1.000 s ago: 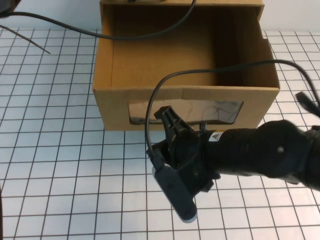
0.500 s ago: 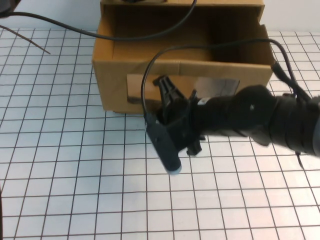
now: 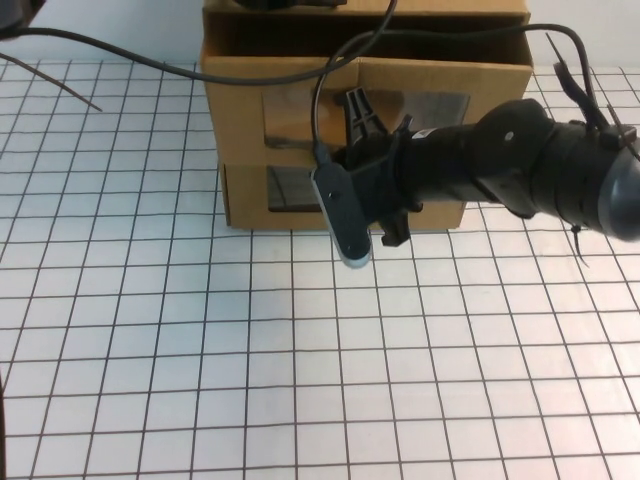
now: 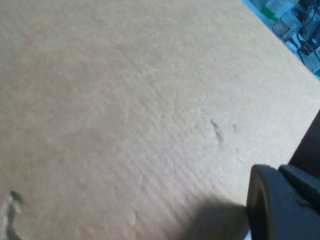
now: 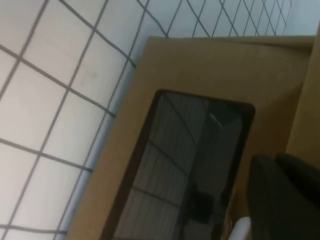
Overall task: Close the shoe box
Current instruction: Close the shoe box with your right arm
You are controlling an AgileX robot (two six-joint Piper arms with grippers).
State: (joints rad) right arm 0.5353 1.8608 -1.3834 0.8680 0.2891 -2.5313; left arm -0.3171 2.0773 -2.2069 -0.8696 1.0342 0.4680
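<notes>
This looks like a robotics lab or test bench. The surface (image 3: 200, 380) is a white sheet ruled with a regular black grid, black cables (image 3: 150, 60) trail over its far edge, and cluttered equipment (image 4: 295, 20) shows beyond the cardboard.

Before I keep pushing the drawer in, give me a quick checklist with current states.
1. Right hand against the shoe box front: ok.
2. Drawer fully in: not ok, its front sits proud of the shell and a gap shows behind it.
3. Front square to the shell: cannot tell.
4. Cable clear of the gap: not ok, it drapes over the box top.
5. Left hand steadying the box: cannot tell, it sits close to bare cardboard.
</notes>
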